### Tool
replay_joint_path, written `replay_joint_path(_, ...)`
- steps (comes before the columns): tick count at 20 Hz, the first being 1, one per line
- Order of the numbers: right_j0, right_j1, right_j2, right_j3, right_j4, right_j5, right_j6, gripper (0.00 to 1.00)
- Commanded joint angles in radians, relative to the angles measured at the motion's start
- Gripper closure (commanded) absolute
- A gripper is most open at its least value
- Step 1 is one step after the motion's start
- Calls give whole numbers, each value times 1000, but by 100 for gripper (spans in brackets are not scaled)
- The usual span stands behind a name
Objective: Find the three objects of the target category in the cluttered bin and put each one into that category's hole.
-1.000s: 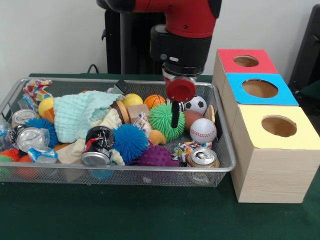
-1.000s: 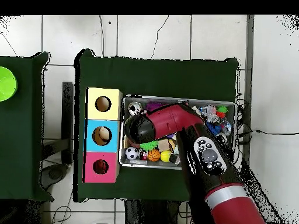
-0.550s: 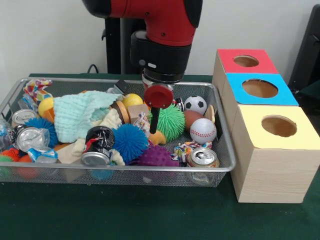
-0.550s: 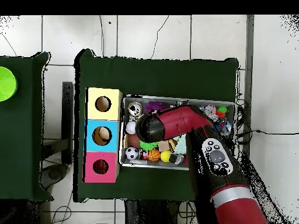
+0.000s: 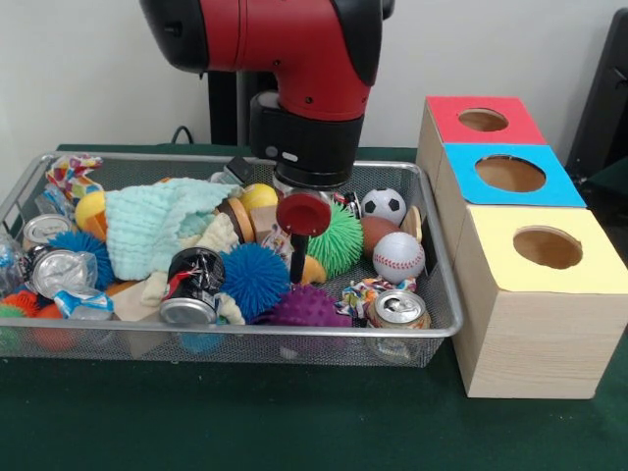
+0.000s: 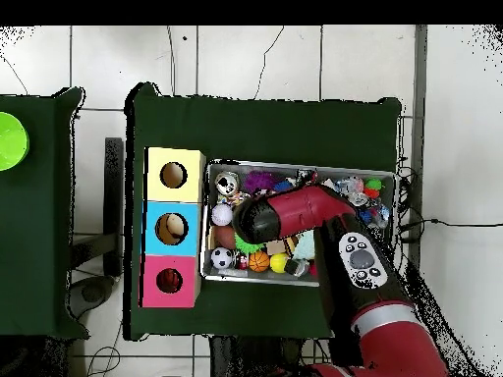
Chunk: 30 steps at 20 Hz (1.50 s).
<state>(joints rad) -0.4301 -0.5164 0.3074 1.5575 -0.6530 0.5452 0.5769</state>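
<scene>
The arm reaches straight down, gripper [image 5: 296,267] over the bin [image 5: 432,329]; its grip state is unclear.

The worktop [image 5: 245,422] is covered with a dark green cloth. Two things stand directly on it. A wire mesh bin [image 5: 245,343], full of clutter, takes the middle part and reaches near one side edge. Just beside the bin stands a row of three wooden boxes: a yellow-topped box [image 5: 535,294], a blue-topped box [image 5: 510,175] and a red-topped box [image 5: 481,120], each with one round hole. In the overhead view the row of boxes [image 6: 174,227] runs along the bin's short side [image 6: 204,221], near the opposite side edge of the worktop [image 6: 265,123].
</scene>
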Motion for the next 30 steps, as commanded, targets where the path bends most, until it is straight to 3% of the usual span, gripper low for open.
replay_joint_path(1, 17, 71, -32, -74, -28, -50, 184, 0)
replay_joint_path(11, 8, 26, -52, -34, -8, 16, 139, 0)
replay_joint_path(24, -33, 123, -4, -43, 49, 19, 128, 0)
replay_joint_path(30, -58, 133, 24, -23, 74, 10, 105, 0)
